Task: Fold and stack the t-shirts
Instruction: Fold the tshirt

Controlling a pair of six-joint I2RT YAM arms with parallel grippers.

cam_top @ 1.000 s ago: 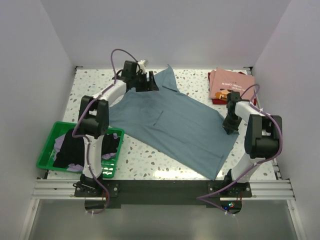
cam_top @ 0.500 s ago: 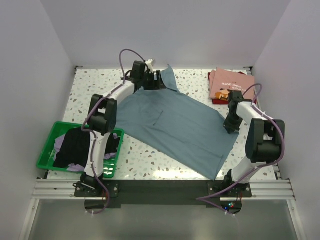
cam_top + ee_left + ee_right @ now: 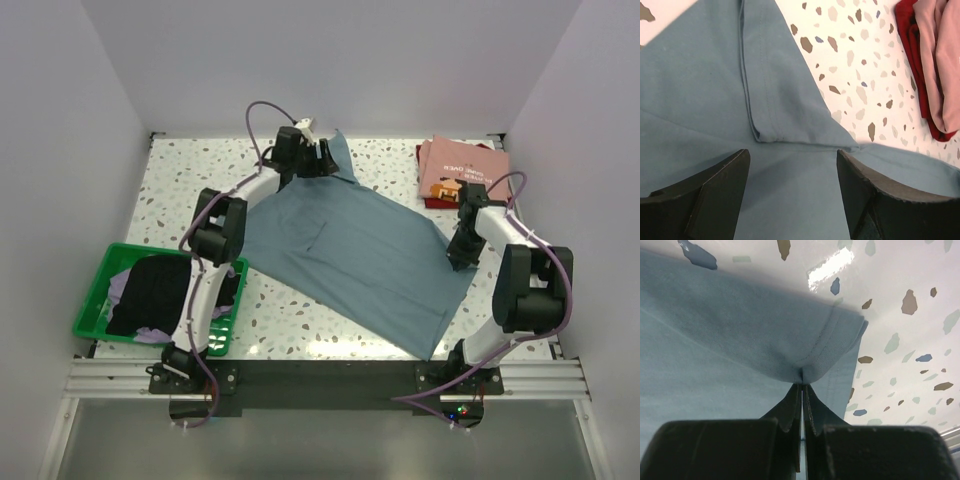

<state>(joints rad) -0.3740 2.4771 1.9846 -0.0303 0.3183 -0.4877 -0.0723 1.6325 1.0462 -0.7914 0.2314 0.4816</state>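
A grey-blue t-shirt (image 3: 350, 255) lies spread flat across the middle of the table. My left gripper (image 3: 323, 160) hovers open over its far end. In the left wrist view the left gripper (image 3: 792, 152) has bare cloth between its fingers and a folded sleeve (image 3: 772, 100) just ahead. My right gripper (image 3: 461, 252) is at the shirt's right edge. There the right gripper (image 3: 802, 385) is shut on a pinched fold of the grey-blue t-shirt (image 3: 740, 330) by a stitched hem. A folded pink t-shirt (image 3: 462, 168) lies on a dark red one (image 3: 434, 203) at the back right.
A green mesh basket (image 3: 92, 308) stands at the front left, holding a black t-shirt (image 3: 155, 290) and a lavender one (image 3: 118, 290). In the left wrist view the pink t-shirt (image 3: 946, 60) and dark red t-shirt (image 3: 912, 60) show at the right. White walls enclose the speckled table (image 3: 190, 175).
My left gripper has moved right along the shirt's far edge, staying open. My right gripper has closed fully on the shirt's right edge.
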